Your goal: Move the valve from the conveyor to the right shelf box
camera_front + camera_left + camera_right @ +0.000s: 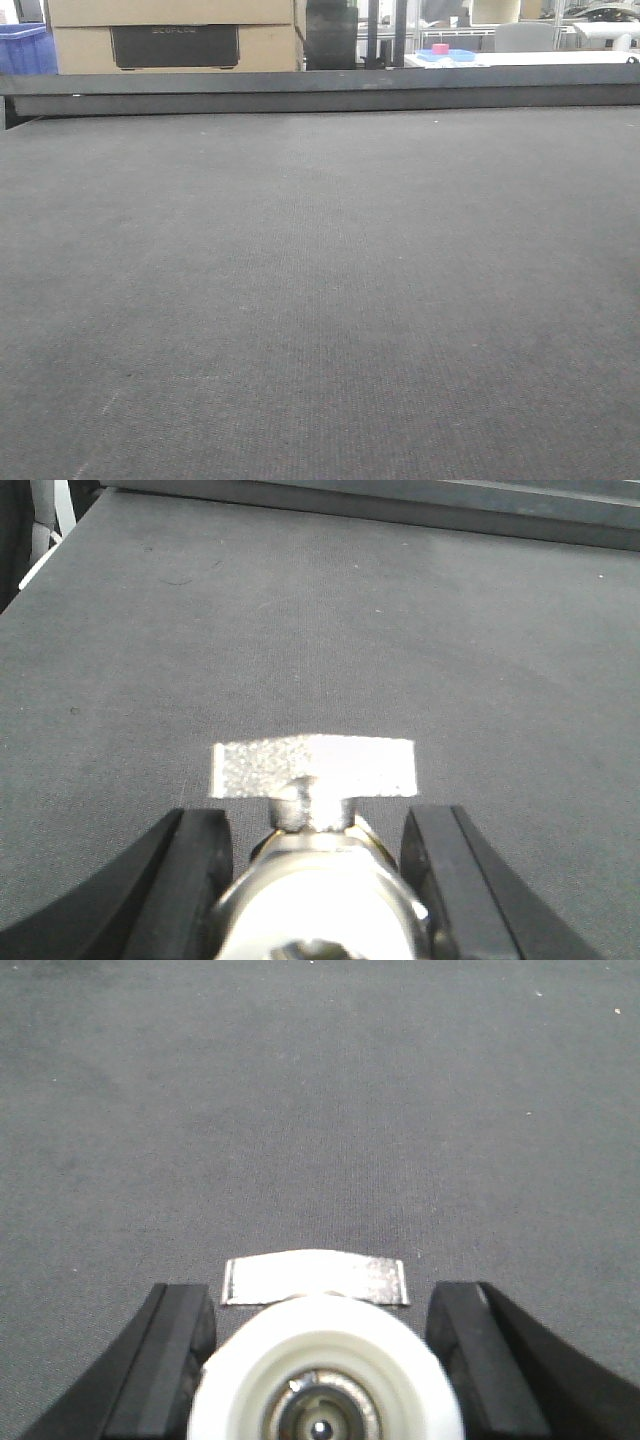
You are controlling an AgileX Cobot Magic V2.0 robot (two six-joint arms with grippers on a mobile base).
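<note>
**Fingers.** In my left wrist view the black fingers [205, 865] of the left gripper [318, 818] are clamped on the metal body of a valve [320, 890]. Its flat silver handle [312, 768] lies crosswise just beyond the tips. My right gripper [320, 1295] grasps a second valve [325, 1370] in the same way, white ring end facing the camera.

**Surface.** Both valves are over the near part of the conveyor [320, 300], a dark grey woven belt. I cannot tell whether they touch it. A dark rail [320, 95] bounds the far side.

**Room.** Beyond the rail, far left, stand a blue crate [25, 48] and a cardboard box [170, 35]. Far right, a white table [520, 58] carries a pink object [440, 49] on a blue tray [460, 56].

**Pose.** Both grippers sit low, pointing across the belt toward the far rail, fingers side by side.
</note>
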